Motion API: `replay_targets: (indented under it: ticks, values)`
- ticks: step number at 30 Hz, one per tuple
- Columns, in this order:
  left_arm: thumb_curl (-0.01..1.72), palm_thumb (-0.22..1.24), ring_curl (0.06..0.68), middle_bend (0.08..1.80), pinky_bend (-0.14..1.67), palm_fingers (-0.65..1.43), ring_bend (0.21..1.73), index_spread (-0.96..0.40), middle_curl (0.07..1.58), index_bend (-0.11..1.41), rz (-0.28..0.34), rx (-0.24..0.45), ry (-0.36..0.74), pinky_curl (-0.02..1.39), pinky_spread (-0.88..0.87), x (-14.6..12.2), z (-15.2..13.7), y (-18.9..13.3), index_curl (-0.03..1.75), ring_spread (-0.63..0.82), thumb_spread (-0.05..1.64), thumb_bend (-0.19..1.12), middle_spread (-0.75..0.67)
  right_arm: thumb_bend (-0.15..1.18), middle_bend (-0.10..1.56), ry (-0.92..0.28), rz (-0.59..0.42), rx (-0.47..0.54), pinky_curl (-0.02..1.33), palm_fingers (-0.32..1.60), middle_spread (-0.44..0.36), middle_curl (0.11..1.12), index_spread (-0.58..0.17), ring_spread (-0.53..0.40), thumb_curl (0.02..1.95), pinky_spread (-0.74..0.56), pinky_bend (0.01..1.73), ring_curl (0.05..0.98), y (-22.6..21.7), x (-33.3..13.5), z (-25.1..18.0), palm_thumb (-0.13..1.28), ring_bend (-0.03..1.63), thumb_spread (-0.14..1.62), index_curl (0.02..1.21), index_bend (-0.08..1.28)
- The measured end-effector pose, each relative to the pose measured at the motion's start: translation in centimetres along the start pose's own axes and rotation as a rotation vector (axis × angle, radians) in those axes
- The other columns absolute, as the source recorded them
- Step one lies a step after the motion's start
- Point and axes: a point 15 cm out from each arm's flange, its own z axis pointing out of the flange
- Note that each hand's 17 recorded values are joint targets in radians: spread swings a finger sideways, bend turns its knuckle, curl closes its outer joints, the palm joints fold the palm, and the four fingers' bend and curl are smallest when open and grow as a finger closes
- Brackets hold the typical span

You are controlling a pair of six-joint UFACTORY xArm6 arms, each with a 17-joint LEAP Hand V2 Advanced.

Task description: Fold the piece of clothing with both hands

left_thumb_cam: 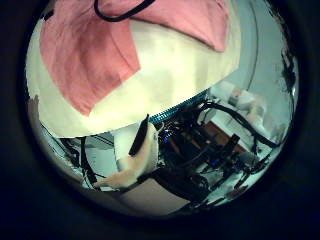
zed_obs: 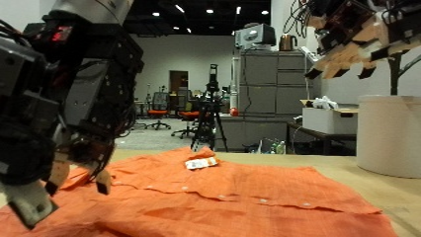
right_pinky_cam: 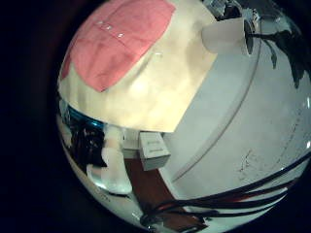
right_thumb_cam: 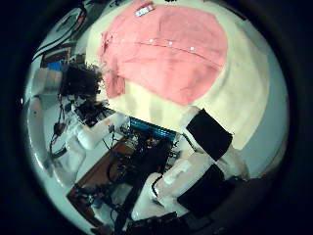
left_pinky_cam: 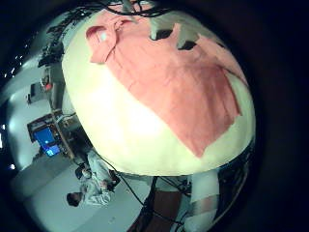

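Tabletop (zed_obs: 376, 188) holds an orange shirt (zed_obs: 223, 193) spread flat; we see left hand (zed_obs: 59, 109) low over it, right hand (zed_obs: 349, 39) raised, both with relaxed, empty fingers.

The shirt (zed_obs: 223, 193) is plain orange all over, no stripe or check, with small pale buttons (zed_obs: 262, 200) down its front and a white label (zed_obs: 201, 164) at the collar. It covers most of the table (zed_obs: 395, 202), whose bare right edge shows light tan. The hand (zed_obs: 353, 38) raised above that edge is black with cream fingertips (the nearer hand (zed_obs: 59, 109) is mostly black with grey fingers).
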Motion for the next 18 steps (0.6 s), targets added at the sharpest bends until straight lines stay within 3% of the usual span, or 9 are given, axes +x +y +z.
replay_targets:
  ticks: [9,15,18]
  values:
    - [0.29,0.24,0.228,0.17,0.36,-0.06,0.53,0.16,0.28,0.14,0.004,0.007,-0.002,0.33,0.45,0.4,2.7,0.4,0.25,0.50,0.98,-0.03,0.32,-0.01,0.19,-0.005,0.001,-0.017,0.32,0.21,0.050,0.32,-0.364,0.193,0.29,0.28,0.21,0.234,-0.3,0.3,0.5,0.65,0.19,1.39,0.33,0.18]
    - [0.30,0.25,0.235,0.22,0.34,0.00,0.55,0.16,0.30,0.13,-0.014,0.077,-0.020,0.32,0.44,0.3,3.8,-1.3,0.24,0.48,0.93,-0.03,0.27,-0.01,0.19,-0.007,-0.002,-0.022,0.32,0.21,0.050,0.32,-0.365,0.192,0.29,0.28,0.21,0.231,-0.3,0.3,0.7,0.64,0.19,1.39,0.33,0.18]
    - [0.31,0.26,0.232,0.23,0.33,0.04,0.55,0.16,0.31,0.16,-0.031,0.074,-0.047,0.32,0.42,-0.2,4.1,-1.5,0.24,0.44,0.91,-0.03,0.20,-0.01,0.19,-0.007,-0.001,-0.020,0.32,0.21,0.044,0.33,-0.365,0.192,0.29,0.28,0.20,0.229,-0.2,0.4,0.6,0.64,0.19,1.39,0.33,0.18]
